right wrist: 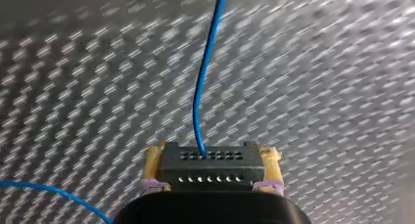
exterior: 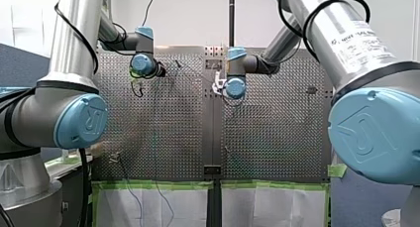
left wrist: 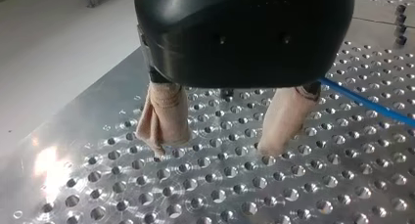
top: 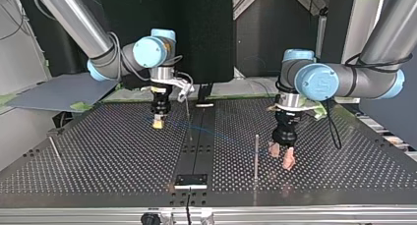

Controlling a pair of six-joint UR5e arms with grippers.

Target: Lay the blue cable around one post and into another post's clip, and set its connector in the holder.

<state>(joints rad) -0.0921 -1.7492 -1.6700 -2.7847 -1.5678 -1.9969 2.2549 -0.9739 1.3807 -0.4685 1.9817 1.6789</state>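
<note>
In the right wrist view my right gripper (right wrist: 211,172), with yellow pads, is shut on a black connector (right wrist: 210,166). The blue cable (right wrist: 205,82) leaves the connector and runs ahead over the perforated plate. At the top view's left that gripper (top: 158,121) hangs just above the table. A faint line of blue cable (top: 216,132) stretches from it towards the view's right. My left gripper (top: 282,154) stands open there, its beige pads low over the plate beside a thin upright post (top: 256,156). Nothing lies between its fingers (left wrist: 164,117); the cable (left wrist: 364,102) passes beside them.
A black holder block (top: 192,181) sits at the table's near edge in the top view's middle. A second thin post (top: 188,118) stands near my right gripper. A leaning rod (top: 55,149) is at the view's far left. Green tape edges the table (exterior: 158,185).
</note>
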